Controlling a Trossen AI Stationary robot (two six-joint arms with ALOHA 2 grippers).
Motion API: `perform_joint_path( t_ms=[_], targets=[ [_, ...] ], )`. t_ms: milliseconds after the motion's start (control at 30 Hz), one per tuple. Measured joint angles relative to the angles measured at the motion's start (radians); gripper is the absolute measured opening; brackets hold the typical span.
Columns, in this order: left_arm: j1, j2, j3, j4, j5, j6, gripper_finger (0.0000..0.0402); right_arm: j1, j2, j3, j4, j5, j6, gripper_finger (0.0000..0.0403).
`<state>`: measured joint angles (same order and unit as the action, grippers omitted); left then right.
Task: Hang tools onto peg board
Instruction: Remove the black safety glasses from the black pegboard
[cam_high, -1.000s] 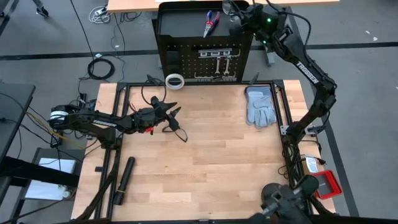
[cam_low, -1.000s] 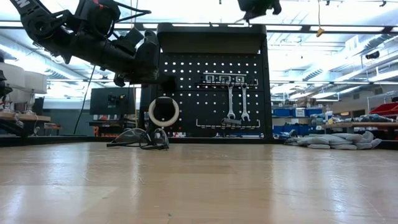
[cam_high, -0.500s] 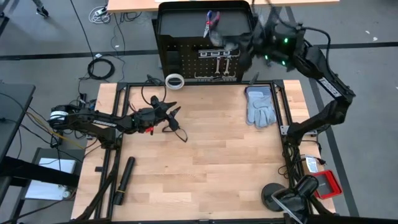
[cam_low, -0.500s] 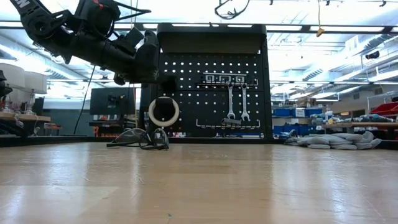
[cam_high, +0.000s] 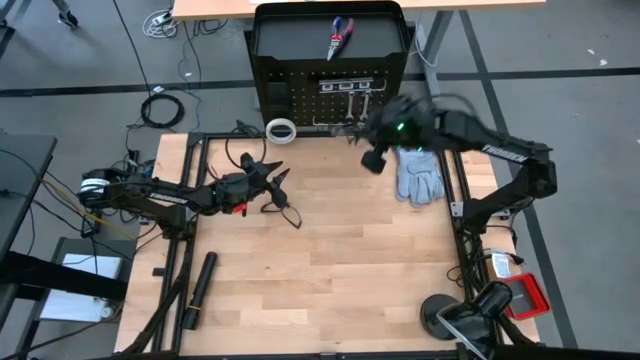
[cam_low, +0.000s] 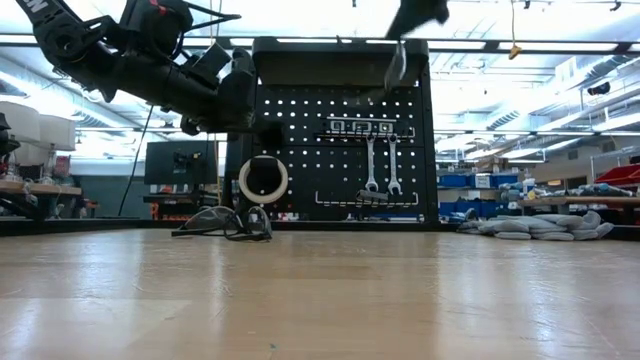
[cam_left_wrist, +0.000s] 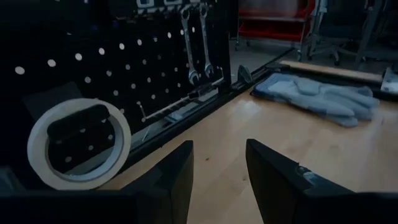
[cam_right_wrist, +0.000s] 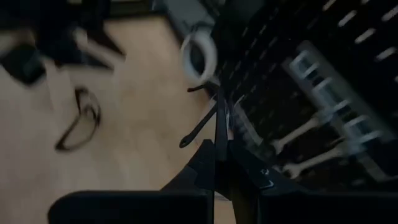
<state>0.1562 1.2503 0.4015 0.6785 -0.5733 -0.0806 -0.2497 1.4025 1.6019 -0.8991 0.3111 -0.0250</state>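
Two dark, jointed arms with black two-finger grippers

The left arm (cam_high: 150, 195) is matte black, built of slim tubular links and bulkier joint housings, with a small red patch near its wrist and thin black cables looping beside it. The left gripper (cam_left_wrist: 217, 171) has two tapering, angular black fingers (cam_left_wrist: 177, 177). The right arm (cam_high: 500, 165) is likewise black, carries white lettering along one link and shows a small green light near its wrist. The right gripper (cam_right_wrist: 221, 158) has two tapering, angular black fingers (cam_right_wrist: 202, 165) mounted on a boxy black body.
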Motion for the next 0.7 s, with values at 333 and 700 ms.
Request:
perform_joint_path(
  t_ms=[333,700],
  targets=[
    [0.0,0.0,0.0,0.025,0.0,0.012,0.0152,-0.034,-0.11,-0.582,0.481,-0.313,-0.04,0.0031],
    [0.0,0.0,0.0,0.026,-0.002,0.024,0.0152,-0.044,-0.124,-0.951,0.767,-0.383,-0.113,0.0049]
  ],
)
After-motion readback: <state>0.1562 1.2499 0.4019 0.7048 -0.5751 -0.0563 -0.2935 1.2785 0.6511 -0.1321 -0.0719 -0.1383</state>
